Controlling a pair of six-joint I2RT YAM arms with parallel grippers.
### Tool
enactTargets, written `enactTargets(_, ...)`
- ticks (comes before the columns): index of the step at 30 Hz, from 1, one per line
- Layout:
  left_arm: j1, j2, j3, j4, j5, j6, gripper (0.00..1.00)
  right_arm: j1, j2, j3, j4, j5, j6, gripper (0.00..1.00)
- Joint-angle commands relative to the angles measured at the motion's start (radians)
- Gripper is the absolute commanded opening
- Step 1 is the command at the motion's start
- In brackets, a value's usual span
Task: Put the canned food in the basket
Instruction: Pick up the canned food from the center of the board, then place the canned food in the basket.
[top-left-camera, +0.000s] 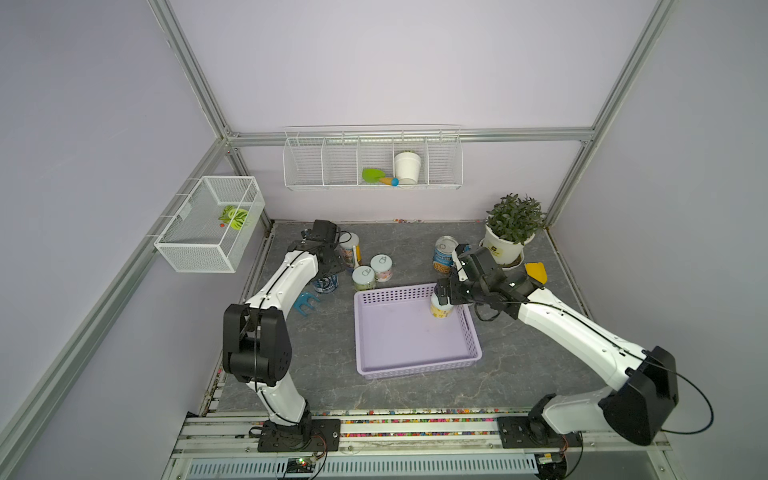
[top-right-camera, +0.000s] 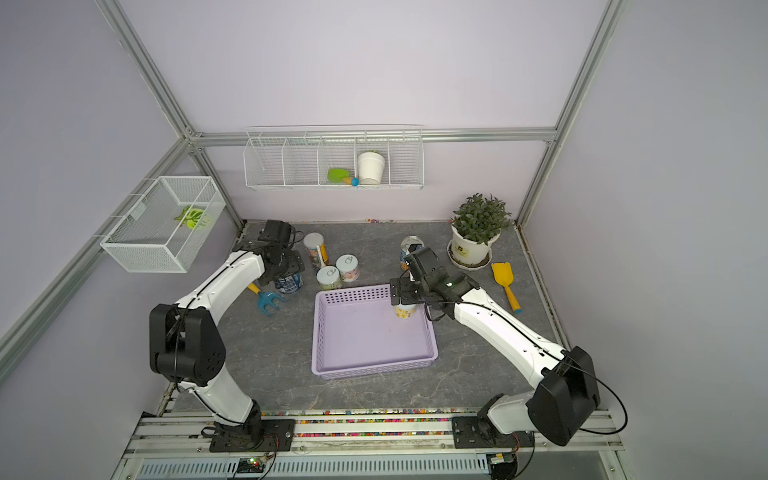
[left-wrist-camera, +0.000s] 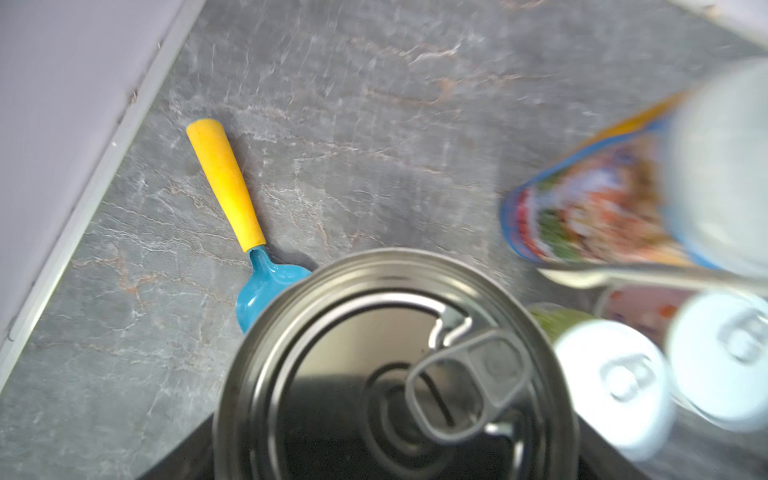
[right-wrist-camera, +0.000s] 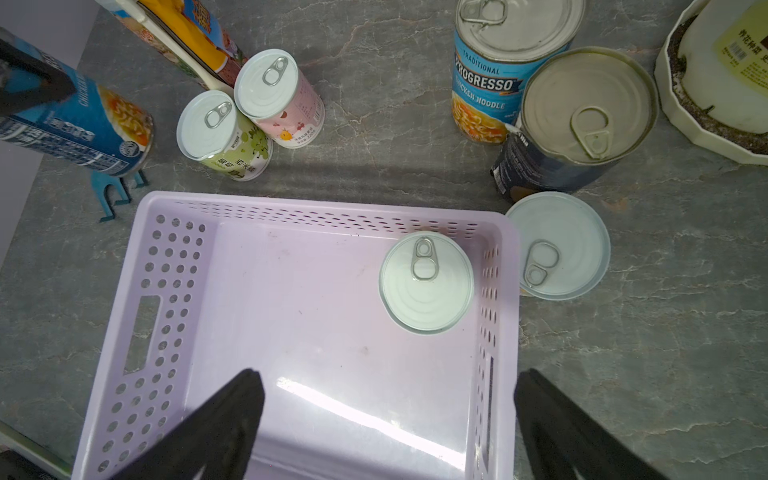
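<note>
Our left gripper (top-left-camera: 327, 279) is clamped on the upright blue can (right-wrist-camera: 79, 124) at the far left of the table. The basket (top-left-camera: 415, 371) lies to its right and nearer to us, with one short can (right-wrist-camera: 426, 282) standing in its far right corner. A pair of short cans (top-left-camera: 364, 277) stands between the grip and the basket's far left corner, and the rake (top-left-camera: 307, 302) lies just beside it. We judge a lift over the far wall the clearest path, since the basket's left half is bare. Our right gripper (right-wrist-camera: 388, 378) hangs spread and empty over the basket's right side.
</note>
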Motion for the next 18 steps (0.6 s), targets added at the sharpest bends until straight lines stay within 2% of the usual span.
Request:
enactTargets(1, -0.043, -0.073, 0.073, 0.011, -0.052, -0.029, 0.68, 0.0, 0.006, 0.021, -0.014, 0.002, 0.006, 0.98)
enactTargets(8, -0.147, -0.199, 0.056, -0.006, -0.044, -0.037, 0.67, 0.0, 0.006, 0.022, -0.019, 0.023, 0.006, 0.98)
enactTargets(15, -0.364, -0.327, 0.054, -0.034, -0.103, -0.052, 0.66, -0.003, -0.007, 0.02, -0.028, 0.083, 0.01, 0.98)
enactTargets(18, -0.428, -0.345, 0.046, -0.038, -0.092, -0.063, 0.66, -0.011, -0.01, 0.016, -0.031, 0.09, 0.011, 0.99)
